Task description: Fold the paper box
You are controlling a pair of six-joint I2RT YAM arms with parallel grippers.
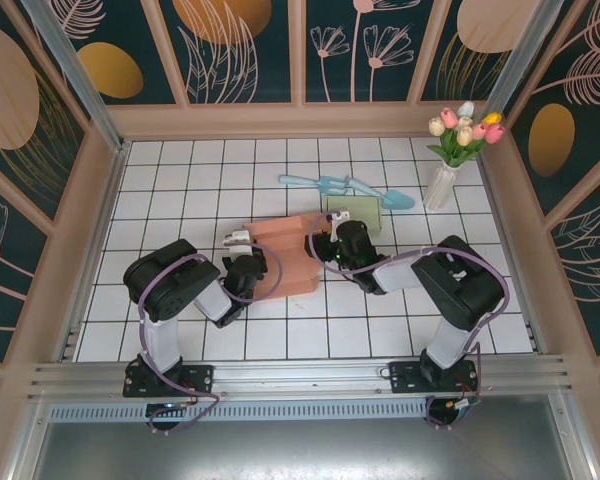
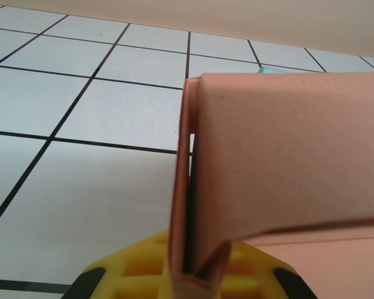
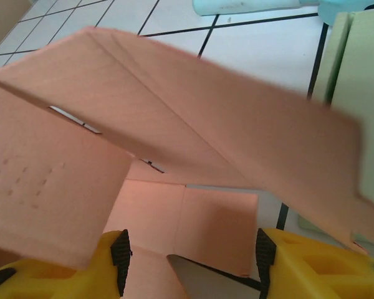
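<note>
The salmon-pink paper box (image 1: 285, 252) lies partly folded in the middle of the tiled table. My left gripper (image 1: 248, 268) sits at its left edge, shut on a doubled wall flap (image 2: 190, 205) that stands upright between the yellow fingers (image 2: 137, 268). My right gripper (image 1: 325, 243) is at the box's right edge, open. In the right wrist view its yellow fingers (image 3: 287, 261) stand wide apart over the box's flat floor (image 3: 193, 218), with nothing pinched between the pads. A long raised panel (image 3: 193, 106) of the box slants across above them.
A pale green pad (image 1: 356, 213) lies just behind the right gripper, touching the box's right side. Teal garden tools (image 1: 345, 185) lie beyond it. A glass vase of tulips (image 1: 445, 170) stands at the back right. Wooden walls enclose the table.
</note>
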